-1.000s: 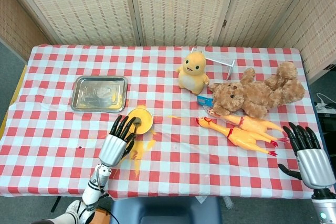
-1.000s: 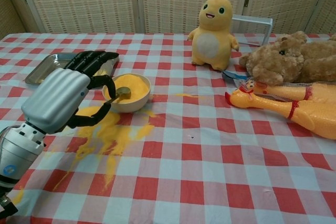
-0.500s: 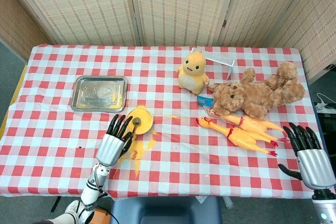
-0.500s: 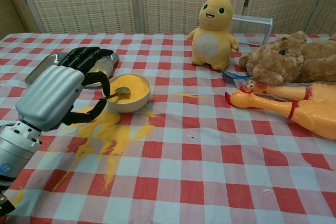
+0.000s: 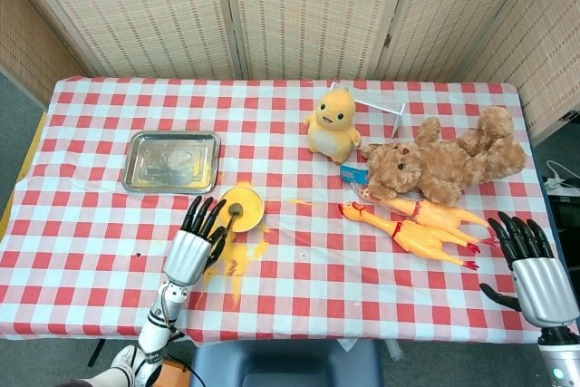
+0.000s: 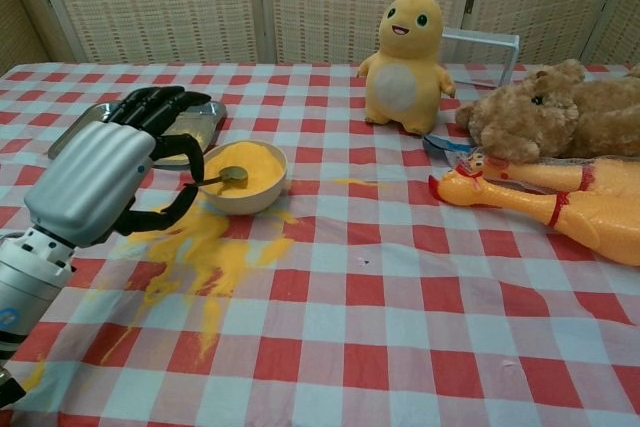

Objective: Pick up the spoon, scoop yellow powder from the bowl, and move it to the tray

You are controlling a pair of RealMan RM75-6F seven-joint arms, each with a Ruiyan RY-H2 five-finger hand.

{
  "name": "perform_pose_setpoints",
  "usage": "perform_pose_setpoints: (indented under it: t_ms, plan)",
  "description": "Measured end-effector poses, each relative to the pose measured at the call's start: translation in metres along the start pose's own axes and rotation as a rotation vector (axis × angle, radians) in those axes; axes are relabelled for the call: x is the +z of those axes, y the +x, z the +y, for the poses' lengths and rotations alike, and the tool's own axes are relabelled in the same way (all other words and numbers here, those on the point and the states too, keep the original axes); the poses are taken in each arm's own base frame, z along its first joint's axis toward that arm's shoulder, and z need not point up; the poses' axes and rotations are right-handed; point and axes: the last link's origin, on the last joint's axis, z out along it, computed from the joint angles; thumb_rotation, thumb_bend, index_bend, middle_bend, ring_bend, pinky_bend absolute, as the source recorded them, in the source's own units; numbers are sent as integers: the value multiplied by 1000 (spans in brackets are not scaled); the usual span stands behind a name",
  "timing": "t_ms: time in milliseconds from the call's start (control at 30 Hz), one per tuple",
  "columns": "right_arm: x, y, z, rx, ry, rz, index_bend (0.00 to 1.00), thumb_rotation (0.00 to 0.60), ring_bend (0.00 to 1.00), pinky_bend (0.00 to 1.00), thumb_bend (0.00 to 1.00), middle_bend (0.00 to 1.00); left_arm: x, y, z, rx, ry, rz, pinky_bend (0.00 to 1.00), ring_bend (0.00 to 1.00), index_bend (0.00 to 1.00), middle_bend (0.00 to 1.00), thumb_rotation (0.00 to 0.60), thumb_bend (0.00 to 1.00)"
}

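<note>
- My right hand point(image 5: 533, 265) shows only in the head view, at the table's near right corner, and the chest view misses it altogether.
- My left forearm runs off the bottom edge of the head view and the left edge of the chest view, so only part of it can be seen.
- In the chest view my left hand covers part of the tray point(image 6: 205, 117); the head view shows the whole tray point(image 5: 172, 160), with a faint smear of yellow inside.
- The spoon point(image 6: 225, 176) rests in the bowl point(image 6: 244, 175) on the yellow powder point(image 6: 255, 160), its handle pointing toward my left hand. From the head view I cannot tell whether my fingertips touch it.
- In the chest view my left hand's thumb and index finger pinch the spoon's handle beside the bowl.
- My right hand is spread and empty, well clear of the rubber chicken point(image 5: 408, 235).
- Spilled powder point(image 6: 200, 252) streaks the cloth just in front of the bowl.
</note>
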Motion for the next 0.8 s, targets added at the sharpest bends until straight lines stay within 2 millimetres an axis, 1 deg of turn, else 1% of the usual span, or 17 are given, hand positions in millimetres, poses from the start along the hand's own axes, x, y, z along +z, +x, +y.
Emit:
perform_pose_setpoints:
  t_ms: [67,133,267,400,600,800]
  plan:
    - [0,0,0,0,0,0,0,600,0,0,20,0,0,0,0,0,1,1,52,0,586,101,600,503]
    - [0,0,0,0,0,0,0,600,0,0,20,0,0,1,-1,1,1,4,58,0,616,119,600,535]
    - [0,0,0,0,1,0,0,600,0,0,20,0,2,6,-2,-11,3,40,63,0,666,149,600,587]
    - [-1,0,-1,0,2,-2,0,600,0,0,20,0,5,11,-3,-14,5,82,75,5,723,197,600,614]
    - [-1,0,-1,-1,2,0,0,600,0,0,20,0,15,14,-2,-13,-9,134,87,55,780,270,600,654]
    - [-1,1,0,-2,-3,2,0,600,0,0,20,0,25,16,-2,-7,-16,170,91,85,814,315,600,690]
